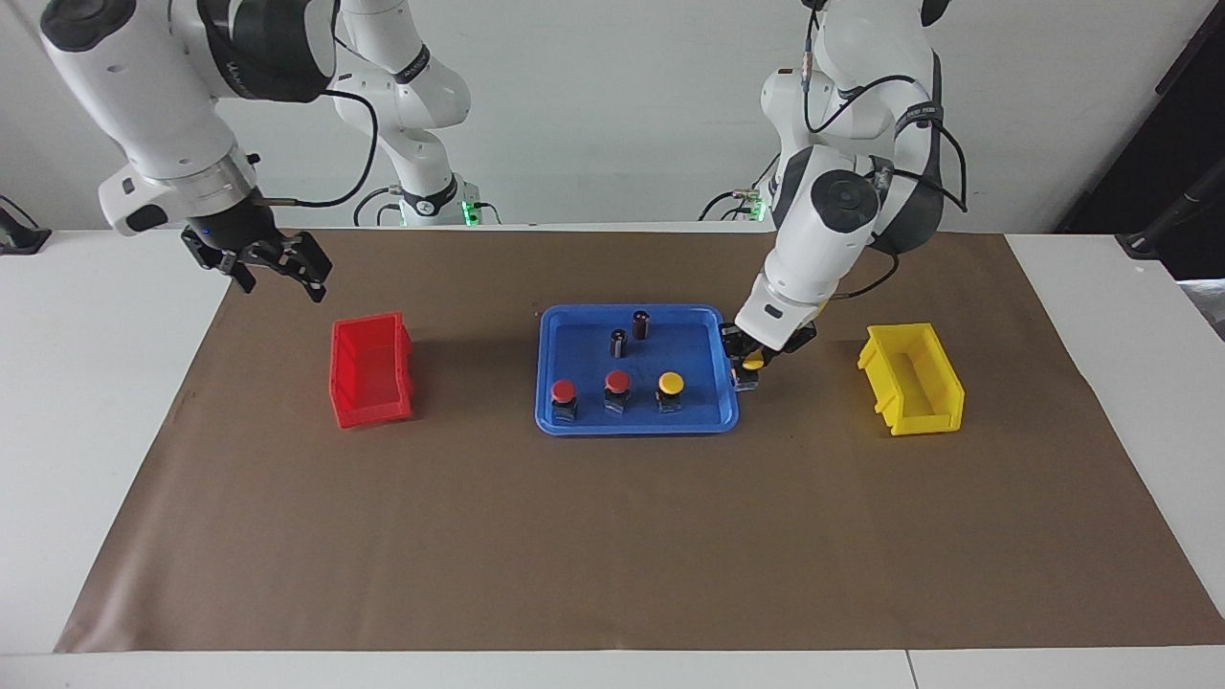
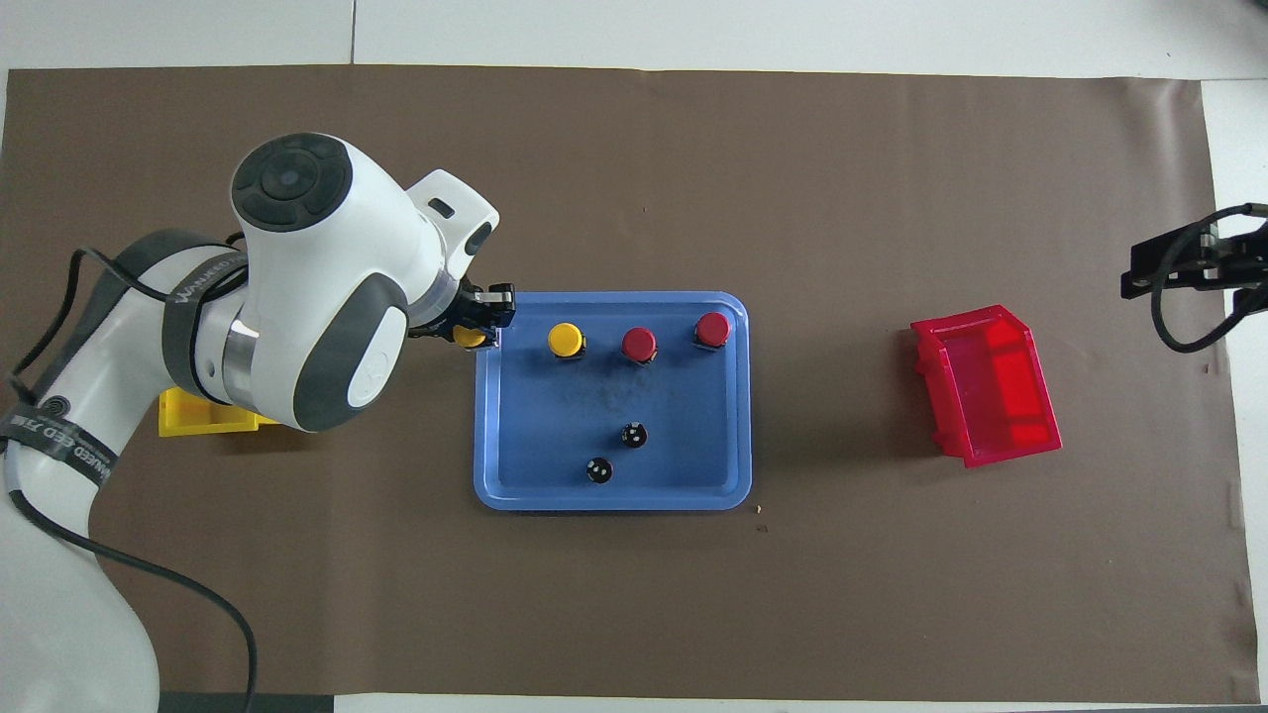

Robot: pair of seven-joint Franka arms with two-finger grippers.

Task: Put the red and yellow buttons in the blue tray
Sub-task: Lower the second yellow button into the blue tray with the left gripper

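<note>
A robotics lab: two white arms at a paper-covered table, bare wall.

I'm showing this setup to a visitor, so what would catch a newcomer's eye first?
Likely the blue tray mid-table, with two red buttons and one yellow button in a row in it. Next, the left gripper at the tray's rim toward the left arm's end, jaws shut on a second yellow button. The right gripper moves, open, above the table near the red bin.
</note>
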